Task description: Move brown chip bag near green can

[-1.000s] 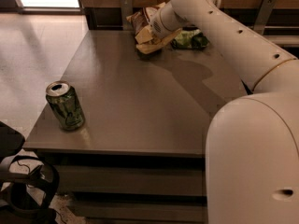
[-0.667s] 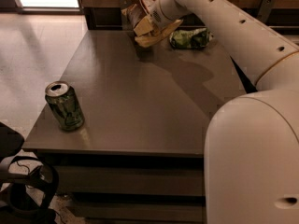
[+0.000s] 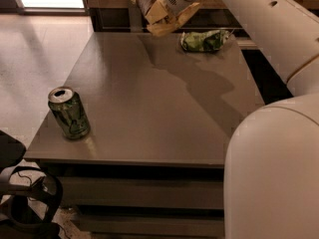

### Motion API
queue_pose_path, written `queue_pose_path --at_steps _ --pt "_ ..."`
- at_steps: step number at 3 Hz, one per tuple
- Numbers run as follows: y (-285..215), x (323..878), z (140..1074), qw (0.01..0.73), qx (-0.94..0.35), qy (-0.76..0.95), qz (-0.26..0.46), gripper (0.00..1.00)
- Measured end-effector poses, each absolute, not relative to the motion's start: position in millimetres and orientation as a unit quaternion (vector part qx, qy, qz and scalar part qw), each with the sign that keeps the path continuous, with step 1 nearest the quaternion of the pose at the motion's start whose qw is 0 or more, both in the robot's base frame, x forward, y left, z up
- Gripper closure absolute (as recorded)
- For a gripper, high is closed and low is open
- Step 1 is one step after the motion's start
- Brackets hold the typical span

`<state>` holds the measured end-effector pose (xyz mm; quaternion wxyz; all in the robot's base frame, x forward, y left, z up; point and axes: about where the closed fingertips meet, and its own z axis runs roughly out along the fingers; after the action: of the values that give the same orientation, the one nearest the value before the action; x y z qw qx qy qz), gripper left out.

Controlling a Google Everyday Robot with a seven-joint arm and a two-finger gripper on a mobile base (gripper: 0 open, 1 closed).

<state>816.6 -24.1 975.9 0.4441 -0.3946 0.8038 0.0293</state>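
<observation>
The brown chip bag [image 3: 155,9] hangs in the air above the far edge of the table, crumpled, with tan-yellow edges showing. My gripper [image 3: 167,1] is shut on the bag and holds it up at the top of the camera view. The green can [image 3: 69,112] stands upright near the table's front left corner, far from the bag. My white arm reaches in from the right and fills the lower right of the view.
A smaller green snack bag [image 3: 205,40] lies at the far right of the grey table [image 3: 149,108]. A dark chair and cables [image 3: 20,193] sit on the floor at the lower left. A bright window is at the top left.
The gripper has lifted the brown chip bag off the table's far edge and raised it higher. The green can and green snack bag have not moved.
</observation>
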Motion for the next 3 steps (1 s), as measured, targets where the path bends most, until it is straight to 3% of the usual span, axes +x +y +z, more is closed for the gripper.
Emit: queue_pose_path --at_steps 3 --pt "-76 706 1051 0.432 -0.392 0.812 0.021 1.00"
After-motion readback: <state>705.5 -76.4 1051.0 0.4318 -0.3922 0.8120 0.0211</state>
